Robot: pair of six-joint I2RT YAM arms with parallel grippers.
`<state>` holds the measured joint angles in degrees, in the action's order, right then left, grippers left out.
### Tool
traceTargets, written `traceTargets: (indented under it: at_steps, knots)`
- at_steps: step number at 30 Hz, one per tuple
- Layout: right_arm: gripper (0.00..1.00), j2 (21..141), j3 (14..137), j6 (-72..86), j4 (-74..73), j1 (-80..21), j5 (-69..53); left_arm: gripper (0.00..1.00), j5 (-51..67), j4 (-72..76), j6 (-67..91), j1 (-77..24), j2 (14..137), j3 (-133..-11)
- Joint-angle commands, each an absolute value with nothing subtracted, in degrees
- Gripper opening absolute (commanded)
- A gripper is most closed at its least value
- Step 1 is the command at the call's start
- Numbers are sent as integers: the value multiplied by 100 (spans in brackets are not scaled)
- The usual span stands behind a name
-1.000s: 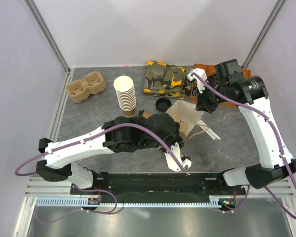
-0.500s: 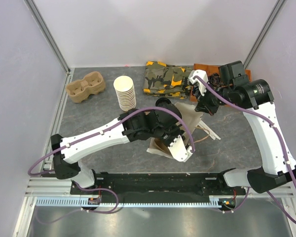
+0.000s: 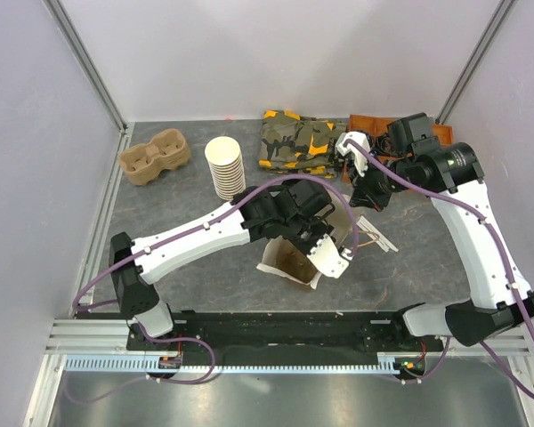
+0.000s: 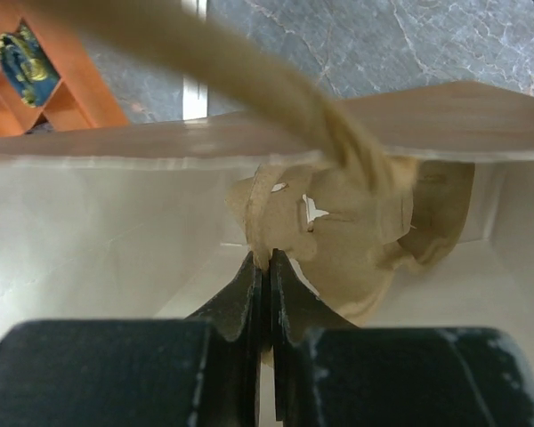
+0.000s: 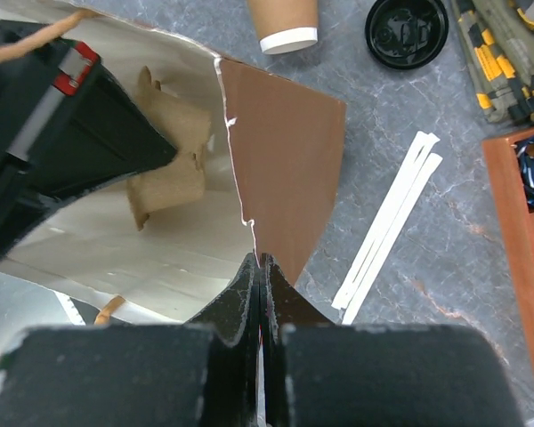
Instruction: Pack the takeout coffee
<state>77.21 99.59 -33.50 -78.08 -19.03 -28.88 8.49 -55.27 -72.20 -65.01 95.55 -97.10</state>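
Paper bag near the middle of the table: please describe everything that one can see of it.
The paper bag is brown outside and cream-white inside, of thin paper with a ragged rim edge and a twisted paper handle. It rests on the grey table, mouth open. The right hand is shut on its rim. The left hand reaches inside, shut on a brown cardboard piece.
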Motion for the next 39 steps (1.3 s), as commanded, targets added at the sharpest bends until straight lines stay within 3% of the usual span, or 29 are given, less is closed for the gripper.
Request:
traceTargets:
  at_steps: [1,3,6,9,10,13,21,24,29,34,39]
  knots:
    - [0,7743,9844,-3384,-7989,-1934,-3059,11,1186,-5361,-7154,-6399,9712,-9738]
    - [0,7761,9818,-3375,-7989,-1934,-3111,15,1248,-5361,-7154,-6346,9764,-9791]
    - [0,7796,9817,-3358,-7989,-1925,-3155,29,1318,-5344,-7163,-6284,9826,-9879]
    - [0,7805,9756,-3401,-7980,-1916,-3129,46,1362,-5326,-7163,-6258,9817,-10080]
    - [0,7796,9730,-3436,-7989,-1933,-3129,56,1354,-5326,-7163,-6249,9800,-10220]
    - [0,7787,9624,-3498,-7981,-1925,-3068,70,1441,-5335,-7137,-6267,9712,-10597]
    - [0,7796,9396,-3700,-7866,-1907,-2786,94,1784,-5467,-6724,-6425,9256,-11259]
    - [0,7787,9325,-3779,-7822,-1785,-2637,99,1951,-5440,-6286,-6390,9150,-11399]
    - [0,7901,9474,-3981,-7892,-1319,-2383,100,2486,-5230,-5110,-6004,8684,-11646]
    - [0,8165,9914,-4333,-8138,-686,-2391,100,3585,-5351,-4341,-4555,8324,-11532]
    - [0,8209,9774,-4535,-8121,-615,-2260,100,3122,-5581,-5711,-4131,7893,-9692]
